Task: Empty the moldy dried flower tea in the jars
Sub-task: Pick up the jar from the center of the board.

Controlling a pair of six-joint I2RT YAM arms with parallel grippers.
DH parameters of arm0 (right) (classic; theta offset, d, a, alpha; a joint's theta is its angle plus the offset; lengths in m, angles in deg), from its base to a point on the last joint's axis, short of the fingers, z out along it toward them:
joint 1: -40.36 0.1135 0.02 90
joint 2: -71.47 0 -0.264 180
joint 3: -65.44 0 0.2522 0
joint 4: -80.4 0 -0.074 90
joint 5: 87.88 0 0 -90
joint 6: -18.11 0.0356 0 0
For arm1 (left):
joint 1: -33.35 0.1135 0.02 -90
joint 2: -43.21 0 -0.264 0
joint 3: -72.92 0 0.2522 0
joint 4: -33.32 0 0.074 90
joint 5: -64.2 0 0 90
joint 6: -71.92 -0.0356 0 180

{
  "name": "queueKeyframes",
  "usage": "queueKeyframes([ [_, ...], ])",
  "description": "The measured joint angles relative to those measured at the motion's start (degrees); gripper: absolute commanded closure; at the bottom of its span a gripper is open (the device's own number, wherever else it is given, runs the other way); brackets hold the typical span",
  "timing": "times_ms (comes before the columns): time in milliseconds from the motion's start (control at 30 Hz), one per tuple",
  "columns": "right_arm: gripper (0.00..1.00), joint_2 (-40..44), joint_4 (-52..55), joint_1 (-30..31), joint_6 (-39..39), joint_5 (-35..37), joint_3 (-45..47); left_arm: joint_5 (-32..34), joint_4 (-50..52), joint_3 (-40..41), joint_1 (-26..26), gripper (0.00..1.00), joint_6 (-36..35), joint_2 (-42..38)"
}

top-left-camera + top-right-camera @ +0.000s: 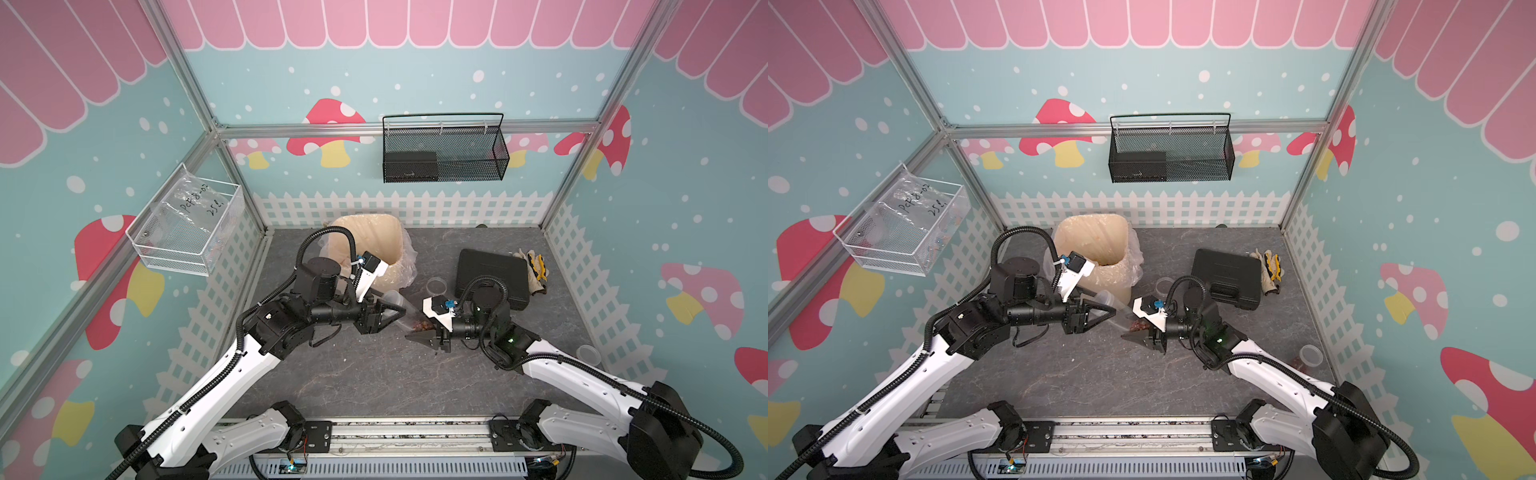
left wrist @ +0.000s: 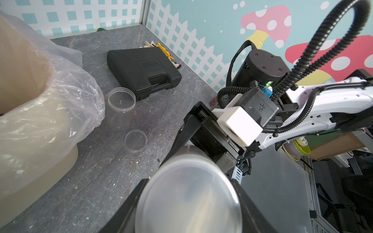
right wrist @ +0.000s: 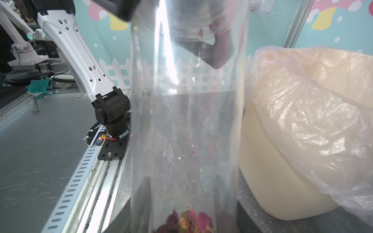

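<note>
While a cream bin [image 1: 395, 276] stands at the back of a grey marbled surface [image 1: 374, 374], walls painted with mushrooms and a white picket fence close in the booth on three sides. Right of the bin lies a shut black case [image 1: 492, 276], with work gloves [image 1: 534, 270] on the side of it away from the bin. An open jar [image 1: 436, 286] stands upright and empty just right of the bin, with a flat clear lid disc [image 2: 135, 140] lying beside it. Far right of the bin, by the wall, sits a third jar [image 1: 588, 355].

In front of the bin, both arms stretch inward from a rail and meet. The left tool [image 2: 188, 191] is clamped on the upper end of a tilted jar [image 3: 187, 121], which slants down away from the bin toward the right arm. The dried flower tea [image 3: 187, 222], red-brown buds, lies in the jar's low end. That end sits between the fingers [image 3: 143, 197] of the right tool [image 3: 182, 181]. They press on it.
</note>
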State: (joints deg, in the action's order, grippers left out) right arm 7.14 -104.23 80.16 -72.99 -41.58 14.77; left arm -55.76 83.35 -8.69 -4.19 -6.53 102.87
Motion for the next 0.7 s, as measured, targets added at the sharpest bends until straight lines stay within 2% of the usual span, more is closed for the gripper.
queueKeyframes([
  [100,0.78,0.0,0.0,0.0,-0.11,0.35,0.0,-0.02,-0.57,0.37,0.02,0.68,-0.37,-0.13],
  [133,0.78,0.0,0.0,0.0,-0.17,0.44,0.0,-0.02,-0.74,0.61,0.02,0.59,-0.61,-0.28],
  [233,0.84,0.0,-0.02,0.04,-0.94,0.79,0.0,-0.04,-1.38,1.31,0.0,0.22,-2.23,-0.83],
  [333,0.91,0.02,0.35,0.15,-1.11,1.51,0.0,-0.63,-1.4,1.44,-0.15,0.03,-6.45,-1.07],
  [500,0.96,0.68,2.47,0.35,-4.04,2.1,0.02,-1.79,0.5,1.29,-0.22,0.01,-17.9,-1.92],
  [700,0.97,2.08,7.1,0.35,-9.9,0.26,0.24,-4.59,2.21,1.29,-0.39,0.01,-33.77,-5.57],
])
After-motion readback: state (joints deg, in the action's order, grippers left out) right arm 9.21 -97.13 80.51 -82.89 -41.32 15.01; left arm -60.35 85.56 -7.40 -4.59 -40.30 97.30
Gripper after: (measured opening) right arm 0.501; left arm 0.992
